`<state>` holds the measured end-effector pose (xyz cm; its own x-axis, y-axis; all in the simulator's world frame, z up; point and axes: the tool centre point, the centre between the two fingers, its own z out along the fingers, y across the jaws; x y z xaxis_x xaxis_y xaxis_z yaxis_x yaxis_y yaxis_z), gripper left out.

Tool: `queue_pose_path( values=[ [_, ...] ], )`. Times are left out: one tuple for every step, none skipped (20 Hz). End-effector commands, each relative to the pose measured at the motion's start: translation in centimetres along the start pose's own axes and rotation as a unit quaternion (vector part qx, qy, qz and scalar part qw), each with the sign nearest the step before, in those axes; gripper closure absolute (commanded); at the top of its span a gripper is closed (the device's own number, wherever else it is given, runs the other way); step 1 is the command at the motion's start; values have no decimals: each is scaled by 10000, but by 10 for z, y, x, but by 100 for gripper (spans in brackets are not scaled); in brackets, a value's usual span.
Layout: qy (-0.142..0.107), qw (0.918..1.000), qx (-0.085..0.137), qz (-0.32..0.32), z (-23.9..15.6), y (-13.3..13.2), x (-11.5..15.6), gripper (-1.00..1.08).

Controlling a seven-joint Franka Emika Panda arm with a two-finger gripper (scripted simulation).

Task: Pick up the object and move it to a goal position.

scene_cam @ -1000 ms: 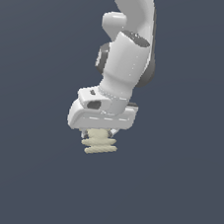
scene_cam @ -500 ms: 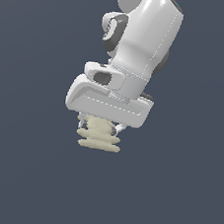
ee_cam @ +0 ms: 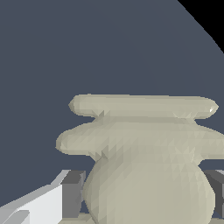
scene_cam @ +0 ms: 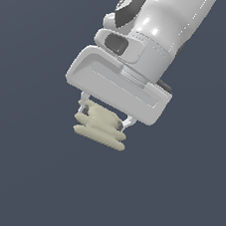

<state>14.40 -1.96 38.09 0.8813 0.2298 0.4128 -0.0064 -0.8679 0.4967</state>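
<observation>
The object [scene_cam: 101, 127] is a small cream-beige ribbed piece with flat disc-like ridges. It hangs below the white arm in the exterior view, held between the two fingers of my gripper [scene_cam: 104, 116], which is shut on its upper, rounder part. The white hand body [scene_cam: 119, 85] is wider than the object and hides the finger bases. In the wrist view the object [ee_cam: 144, 162] fills the lower half, its two flat ridges pointing away from the camera, with a grey finger pad [ee_cam: 72, 194] pressed on one side and another finger pad [ee_cam: 216, 192] on the opposite side.
Only a plain dark blue-grey background surrounds the arm in both views. A black corner [ee_cam: 210, 17] shows at the edge of the wrist view.
The arm and the held object have come much closer to the exterior camera, appearing larger, and the hand has tilted. The object stays in the gripper.
</observation>
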Motion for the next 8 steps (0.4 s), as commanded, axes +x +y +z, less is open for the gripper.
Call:
queue_pose_path(
  values=[
    [21,9999,-97,94,-8,4,6,108],
    [28,9998,-123,119,-10,5,7,108],
    [33,9998,-145,139,-12,6,9,108],
    [36,9997,-162,155,-13,7,10,108],
    [38,9997,-175,167,-14,7,11,108],
    [39,9997,-184,174,-15,8,11,108],
    [38,9997,-187,175,-15,8,12,108],
    [38,9997,-187,175,-16,8,12,108]
  ],
)
